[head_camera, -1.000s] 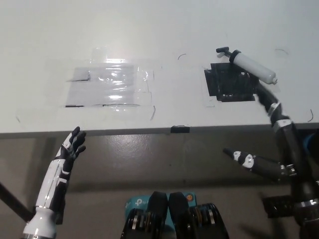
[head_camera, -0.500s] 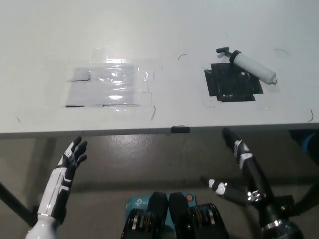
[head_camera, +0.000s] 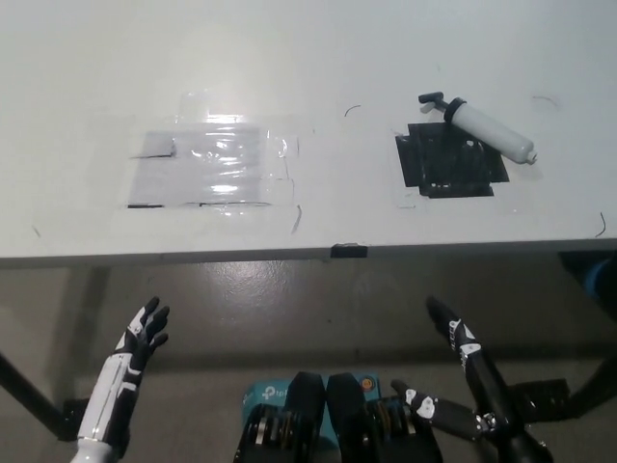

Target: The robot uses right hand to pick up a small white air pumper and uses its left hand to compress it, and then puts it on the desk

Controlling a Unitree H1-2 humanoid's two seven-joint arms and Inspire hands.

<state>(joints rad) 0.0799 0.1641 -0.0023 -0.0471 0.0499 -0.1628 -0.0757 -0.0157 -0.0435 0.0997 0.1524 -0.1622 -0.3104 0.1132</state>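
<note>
The small white air pumper (head_camera: 486, 128) with its black handle lies on the white desk (head_camera: 318, 68) at the right, half over a black taped square (head_camera: 445, 164). My black right hand (head_camera: 451, 362) hangs well below the desk's front edge at the lower right, fingers spread, holding nothing. Down at the lower left my white left hand (head_camera: 143, 331) is also below the desk edge, open and empty. Both hands are far from the pumper.
A clear plastic sheet taped to the desk (head_camera: 210, 164) lies at the left centre. A small black clip (head_camera: 348, 251) sits on the desk's front edge. Grey floor shows under the desk.
My right arm has drawn back from beside the pumper and dropped below the desk edge. The left hand has sunk lower too. The pumper stays where it was.
</note>
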